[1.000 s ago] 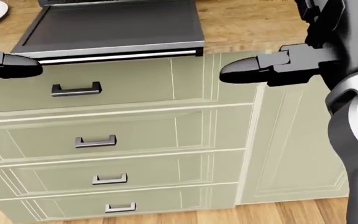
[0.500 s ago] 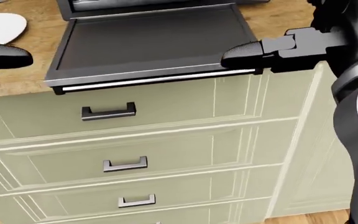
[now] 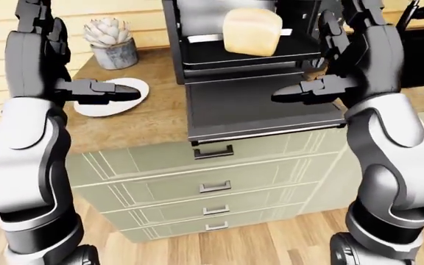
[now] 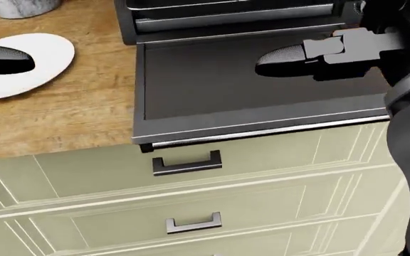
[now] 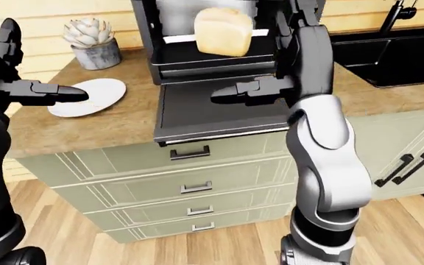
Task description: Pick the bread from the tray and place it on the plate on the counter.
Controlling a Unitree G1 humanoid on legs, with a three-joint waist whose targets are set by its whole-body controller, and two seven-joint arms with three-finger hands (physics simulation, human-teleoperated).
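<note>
Bread [image 3: 252, 31] upright on tray [image 3: 249, 54] inside open oven, mid-counter. Plate [image 5: 87, 96] near counter's [image 5: 87, 124] left end, beside potted succulent [image 5: 89, 41]. Left hand [image 3: 113, 92] over plate, right hand [image 3: 304, 93] over oven door [image 4: 255, 85]; both empty, fingers extended.

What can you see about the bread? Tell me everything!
The bread is a pale tan loaf with a rounded top and flat sides, smooth and soft-looking. It stands upright on a dark tray inside the little open oven on the wooden counter. It looks whole, with no slices cut. Neither hand touches it; the white plate lies further left.
</note>
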